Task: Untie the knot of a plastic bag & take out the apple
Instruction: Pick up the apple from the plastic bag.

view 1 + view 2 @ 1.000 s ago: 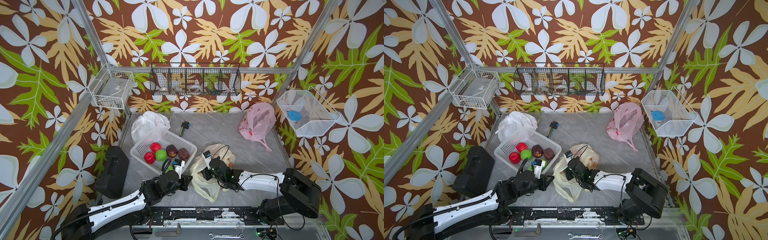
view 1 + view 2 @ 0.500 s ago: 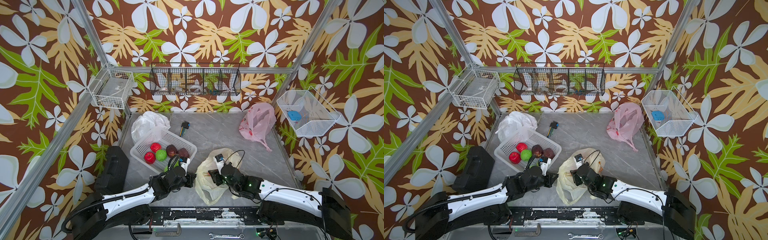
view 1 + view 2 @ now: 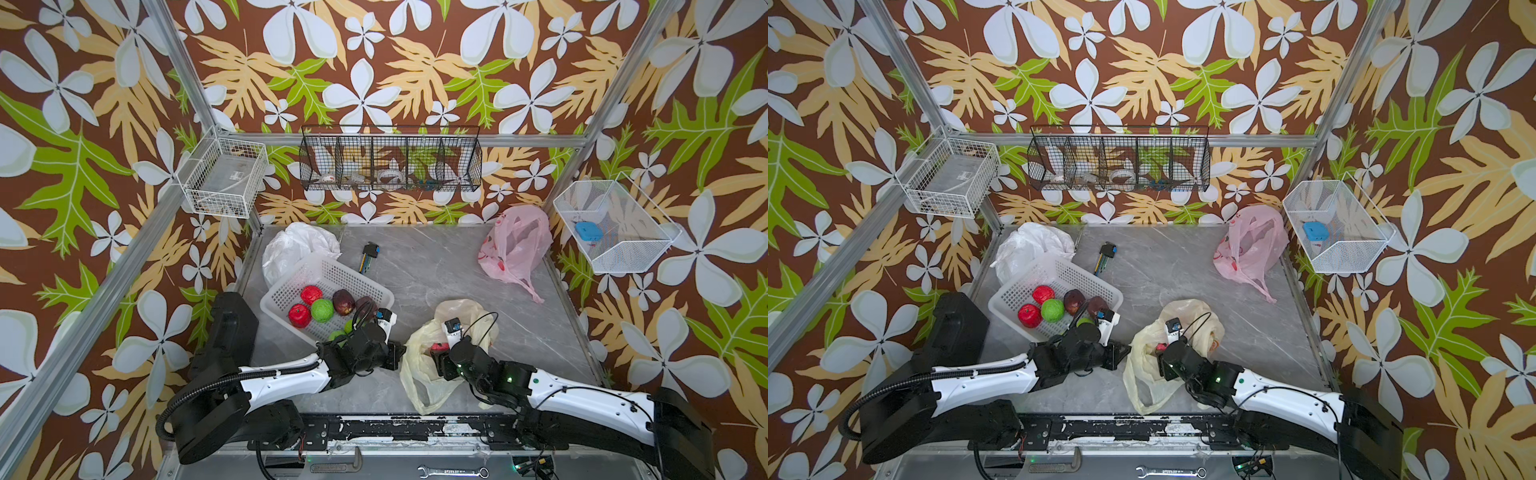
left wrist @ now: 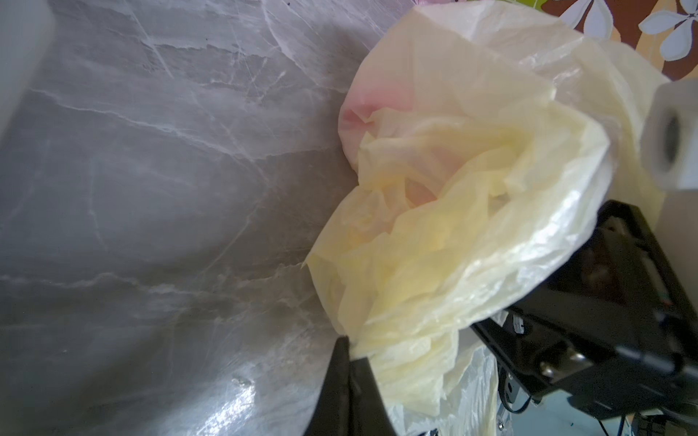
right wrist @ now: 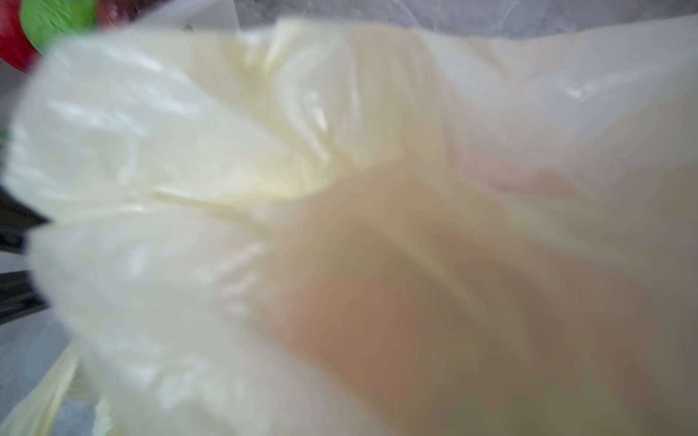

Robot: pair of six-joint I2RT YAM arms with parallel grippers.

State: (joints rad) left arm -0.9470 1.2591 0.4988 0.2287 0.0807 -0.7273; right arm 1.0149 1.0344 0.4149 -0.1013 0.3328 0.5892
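The pale yellow plastic bag (image 3: pixel 419 374) (image 3: pixel 1142 376) lies crumpled near the table's front edge, its mouth loose and no knot showing. My left gripper (image 3: pixel 400 357) (image 4: pixel 349 353) is shut on a fold of the bag's left edge (image 4: pixel 415 339). My right gripper (image 3: pixel 440 363) (image 3: pixel 1165 361) is pushed into the bag's mouth from the right, its jaws hidden by film. A small red patch, the apple (image 3: pixel 439 346), shows just beyond it. The right wrist view is filled by blurred bag film (image 5: pixel 189 151) with a pinkish shape behind it.
A white basket (image 3: pixel 332 266) of red, green and dark fruit stands left of the bag, close behind my left wrist. A white bag (image 3: pixel 297 249), a set of hex keys (image 3: pixel 369 254) and a pink bag (image 3: pixel 515 249) lie farther back. Wire baskets hang on the walls.
My left gripper has moved right, still shut on the bag. My right gripper has pulled back toward the front edge inside the bag's mouth.
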